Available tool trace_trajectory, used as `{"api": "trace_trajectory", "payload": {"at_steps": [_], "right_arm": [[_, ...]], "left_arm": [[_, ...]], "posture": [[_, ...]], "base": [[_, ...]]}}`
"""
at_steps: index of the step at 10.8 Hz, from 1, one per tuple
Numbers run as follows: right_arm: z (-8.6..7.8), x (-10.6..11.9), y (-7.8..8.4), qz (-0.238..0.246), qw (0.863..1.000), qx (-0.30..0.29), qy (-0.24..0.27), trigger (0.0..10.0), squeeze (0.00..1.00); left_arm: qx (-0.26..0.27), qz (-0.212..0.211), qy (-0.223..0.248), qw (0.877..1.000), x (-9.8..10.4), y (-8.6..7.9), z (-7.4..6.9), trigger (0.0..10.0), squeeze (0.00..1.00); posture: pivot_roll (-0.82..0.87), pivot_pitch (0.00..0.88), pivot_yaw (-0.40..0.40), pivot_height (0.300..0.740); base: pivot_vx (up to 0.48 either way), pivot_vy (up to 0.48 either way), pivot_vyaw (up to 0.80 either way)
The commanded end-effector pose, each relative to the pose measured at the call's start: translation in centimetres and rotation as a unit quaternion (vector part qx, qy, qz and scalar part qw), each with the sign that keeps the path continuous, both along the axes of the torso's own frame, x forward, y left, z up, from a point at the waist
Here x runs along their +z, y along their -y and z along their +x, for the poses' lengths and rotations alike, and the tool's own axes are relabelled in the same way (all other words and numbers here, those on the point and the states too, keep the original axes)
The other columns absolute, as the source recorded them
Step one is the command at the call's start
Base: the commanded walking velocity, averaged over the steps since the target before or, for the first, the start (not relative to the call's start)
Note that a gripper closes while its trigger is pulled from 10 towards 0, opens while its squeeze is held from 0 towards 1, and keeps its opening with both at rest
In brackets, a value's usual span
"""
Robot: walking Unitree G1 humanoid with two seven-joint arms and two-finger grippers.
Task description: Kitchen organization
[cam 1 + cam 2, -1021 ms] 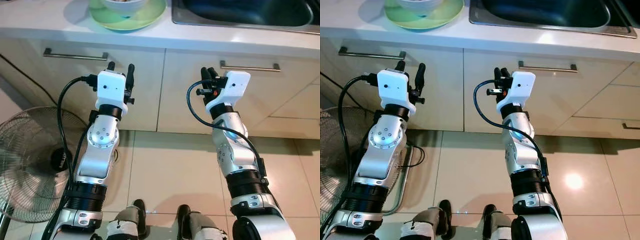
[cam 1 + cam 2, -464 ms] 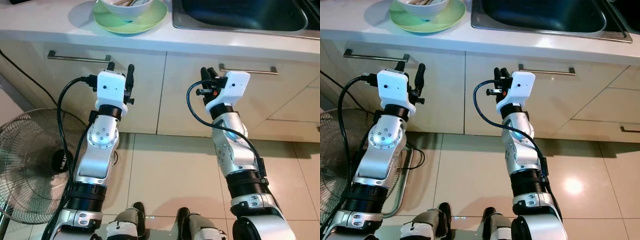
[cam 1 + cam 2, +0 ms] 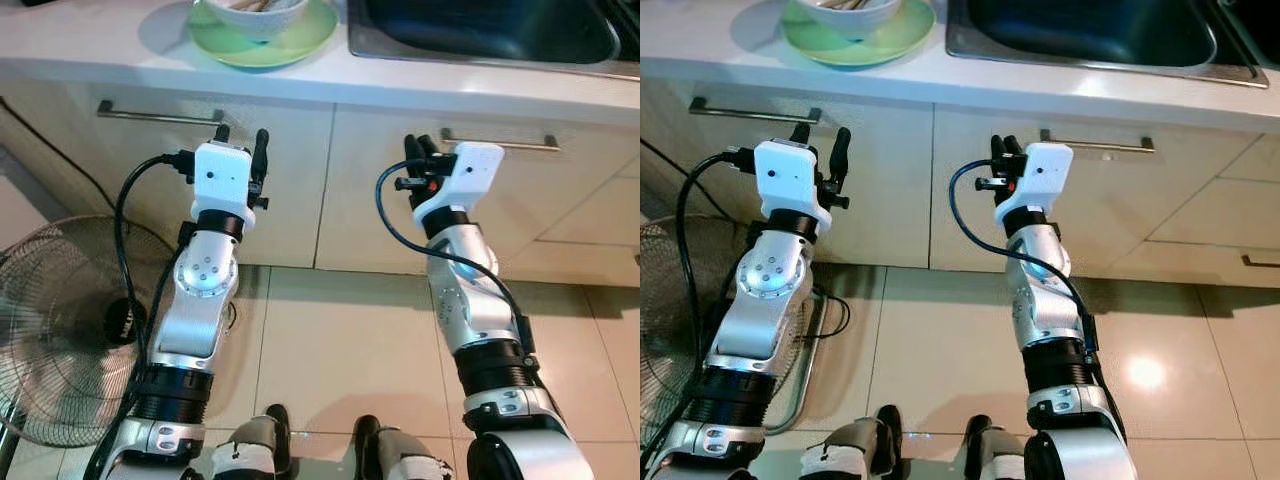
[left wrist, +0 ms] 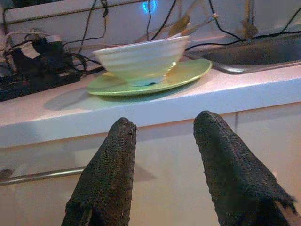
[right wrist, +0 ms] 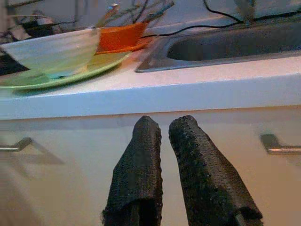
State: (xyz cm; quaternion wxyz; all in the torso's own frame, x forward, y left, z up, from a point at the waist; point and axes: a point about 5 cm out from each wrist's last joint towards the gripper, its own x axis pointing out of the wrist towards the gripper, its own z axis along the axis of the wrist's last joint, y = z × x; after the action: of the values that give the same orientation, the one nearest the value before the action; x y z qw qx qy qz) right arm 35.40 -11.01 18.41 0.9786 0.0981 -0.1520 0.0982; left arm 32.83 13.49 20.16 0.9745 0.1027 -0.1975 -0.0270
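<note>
A white bowl (image 3: 250,12) holding utensils stands on a green plate (image 3: 265,40) on the white counter, left of the steel sink (image 3: 480,25). My left gripper (image 3: 241,132) is raised in front of the left drawer, below the counter edge and under the plate, fingers open and empty. My right gripper (image 3: 418,145) is held up before the cabinet under the sink, fingers nearly closed with nothing between them. From the right wrist, an orange dish (image 5: 120,35) shows behind the bowl (image 5: 56,52), beside the sink's rim (image 5: 197,63).
Two drawer handles (image 3: 160,113) (image 3: 500,142) run along the cabinet fronts. A floor fan (image 3: 50,320) stands on the tiles at my left, with a black cable down the cabinet side. Dark cables and devices (image 4: 37,66) lie behind the plate.
The view has tilted slightly, so the counter, plate and bowl sit a little lower in the picture. Both arms keep the same pose.
</note>
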Motion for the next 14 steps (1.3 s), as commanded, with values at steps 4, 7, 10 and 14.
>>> {"api": "trace_trajectory", "payload": {"at_steps": [4, 7, 10, 14], "right_arm": [[-0.11, -0.43, 0.49, 0.000, 1.000, -0.008, -0.006, 10.0, 0.00], [-0.11, -0.40, 0.47, 0.001, 1.000, -0.008, -0.006, 10.0, 0.00], [-0.03, -0.39, 0.41, 0.008, 1.000, -0.004, -0.010, 10.0, 0.00], [-0.06, -0.23, 0.39, 0.009, 1.000, -0.005, -0.004, 10.0, 0.00]], "left_arm": [[-0.008, 0.000, 0.000, 1.000, -0.29, 0.29, -0.17, 10.0, 0.00], [-0.009, 0.001, 0.001, 1.000, -0.23, 0.29, -0.19, 10.0, 0.00], [-0.010, 0.001, 0.002, 1.000, -0.23, 0.30, -0.16, 10.0, 0.00], [-0.008, 0.001, 0.004, 1.000, -0.20, 0.26, -0.19, 10.0, 0.00]], "posture": [[0.11, 0.226, -0.035, 0.740], [0.11, 0.227, -0.035, 0.740], [0.11, 0.225, -0.037, 0.740], [0.12, 0.225, -0.040, 0.740]], "base": [[0.341, 0.000, 0.00], [0.356, 0.000, 0.00], [0.361, 0.000, -0.27], [0.362, 0.000, -0.20]]}}
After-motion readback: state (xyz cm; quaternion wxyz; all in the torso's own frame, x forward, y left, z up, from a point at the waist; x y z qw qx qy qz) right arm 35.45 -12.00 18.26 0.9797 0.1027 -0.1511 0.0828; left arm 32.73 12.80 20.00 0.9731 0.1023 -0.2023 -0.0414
